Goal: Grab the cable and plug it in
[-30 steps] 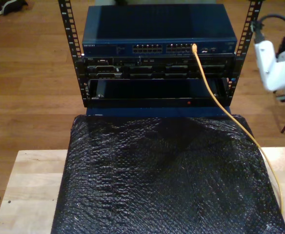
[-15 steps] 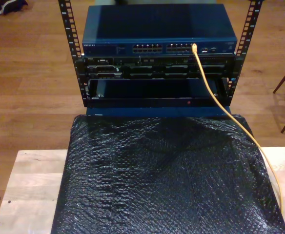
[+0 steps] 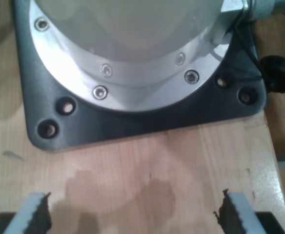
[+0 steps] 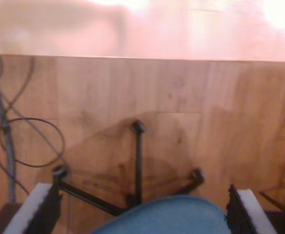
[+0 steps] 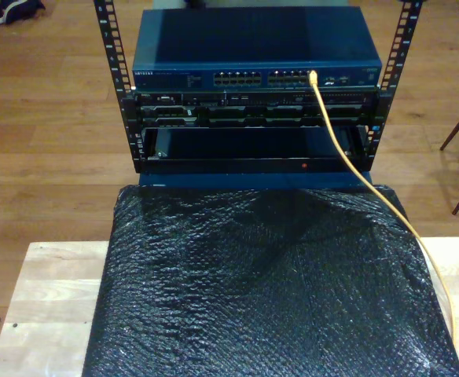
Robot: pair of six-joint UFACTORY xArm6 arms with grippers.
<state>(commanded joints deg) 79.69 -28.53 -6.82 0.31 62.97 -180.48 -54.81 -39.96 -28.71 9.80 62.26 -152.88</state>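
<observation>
My exterior view is dim and soft, with glints on the black wrap (image 5: 269,298). My second wrist view is blurred, the floor (image 4: 147,29) washed out by glare.

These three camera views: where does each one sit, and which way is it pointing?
Exterior view: sits high off the arms, looking down over the black mat toward the rack, where the yellow cable is plugged in.
First wrist view: rides my first gripper, facing down at a wooden tabletop and a metal arm base; jaws apart.
Second wrist view: rides my second gripper, facing the wood floor and a blue-seated stool; jaws apart.
Shared: the exterior and second wrist views both show wood floor.
</observation>
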